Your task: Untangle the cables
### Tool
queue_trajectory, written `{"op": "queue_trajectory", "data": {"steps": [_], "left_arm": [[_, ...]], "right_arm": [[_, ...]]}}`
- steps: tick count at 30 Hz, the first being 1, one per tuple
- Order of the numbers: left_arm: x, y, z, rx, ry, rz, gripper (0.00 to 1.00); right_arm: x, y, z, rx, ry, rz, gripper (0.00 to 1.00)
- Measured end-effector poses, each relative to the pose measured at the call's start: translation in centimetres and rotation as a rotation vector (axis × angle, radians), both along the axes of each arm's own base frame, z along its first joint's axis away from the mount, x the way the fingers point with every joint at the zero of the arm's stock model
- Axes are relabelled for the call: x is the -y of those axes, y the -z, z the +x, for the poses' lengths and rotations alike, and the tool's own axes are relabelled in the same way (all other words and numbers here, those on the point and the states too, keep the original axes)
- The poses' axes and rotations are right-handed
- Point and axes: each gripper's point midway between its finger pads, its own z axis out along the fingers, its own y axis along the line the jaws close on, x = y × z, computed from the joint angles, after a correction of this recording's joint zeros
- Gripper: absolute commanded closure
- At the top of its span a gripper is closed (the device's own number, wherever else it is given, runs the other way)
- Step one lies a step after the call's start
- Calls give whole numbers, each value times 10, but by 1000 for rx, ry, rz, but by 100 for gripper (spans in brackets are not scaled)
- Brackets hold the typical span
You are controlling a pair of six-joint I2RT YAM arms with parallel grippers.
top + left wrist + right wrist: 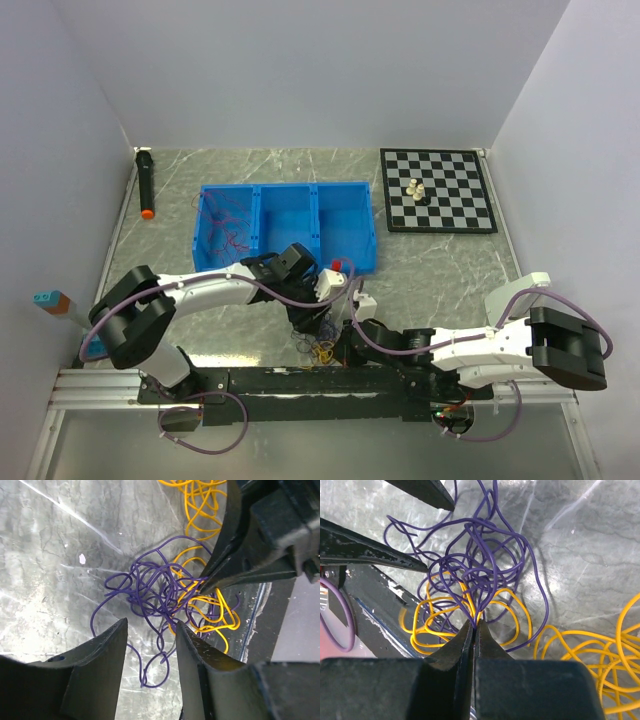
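- The right gripper (474, 625) is closed tight, its tips pinching a few strands where purple wire (485, 565) and yellow wire (507, 607) cross.
- The left gripper (151, 635) stands partly apart. A couple of purple loops hang in the gap, but neither finger seems to press on them (so I judge nothing is held there).
- The tangle (322, 348) lies on the table (50, 555), right at its near edge, between the two grippers.
- The step in hand looks like anchoring one side of the knot while the other gripper lines up on a purple loop.
- The next move calls for the left jaws to catch purple only, then a slow pull away from the right gripper, because the yellow loops thread through the purple ones.
- The clump is roughly round, with no clear long axis. Its purple tails point toward the left fingers, and the yellow loops lie on the right gripper's side.
- A second yellow heap (600, 655) lies just beside it.
- Red wires (225, 225) lie in the left compartment of the blue bin (290, 188).
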Motion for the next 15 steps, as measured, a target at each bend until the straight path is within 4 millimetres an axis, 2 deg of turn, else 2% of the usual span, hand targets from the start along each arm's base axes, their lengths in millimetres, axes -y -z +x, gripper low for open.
{"op": "queue_trajectory", "data": {"steps": [2, 8, 9, 15], "left_arm": [[1, 4, -1, -1, 4, 9, 60], [2, 13, -5, 6, 19, 41, 96], [1, 14, -4, 12, 15, 47, 99], [-12, 10, 8, 75, -10, 121, 99]], "right_arm": [[1, 1, -1, -2, -2, 0, 100], [3, 4, -1, -6, -2, -3, 100], [4, 4, -2, -6, -1, -2, 100], [7, 1, -2, -3, 1, 10, 100]]}}
